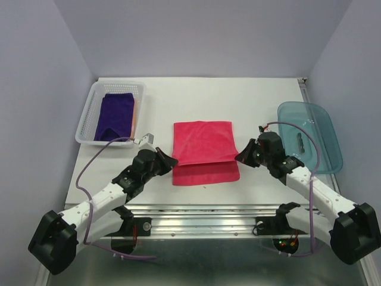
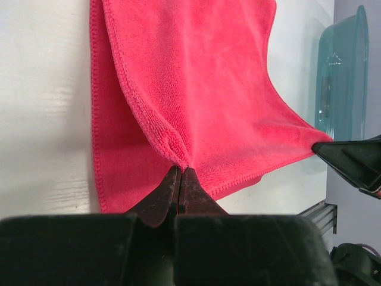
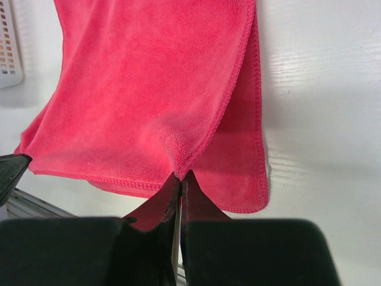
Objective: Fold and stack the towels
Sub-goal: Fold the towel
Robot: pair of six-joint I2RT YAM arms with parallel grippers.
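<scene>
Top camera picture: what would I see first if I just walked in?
The bright pink-red towel in the middle of the table, half folded over itself. The left gripper and right gripper each pinch one of its near corners, shut. A dark purple towel lies in the white basket at far left.

Bright, even light from above. Soft shadows on the counter (image 1: 250, 101). Wrist views: towel (image 2: 208, 89) sharp, near foreground blurred.

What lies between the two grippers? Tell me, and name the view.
The pink-red towel lies there. The left gripper and right gripper each pinch a corner of its upper layer. The top external view shows the whole stretch.
</scene>
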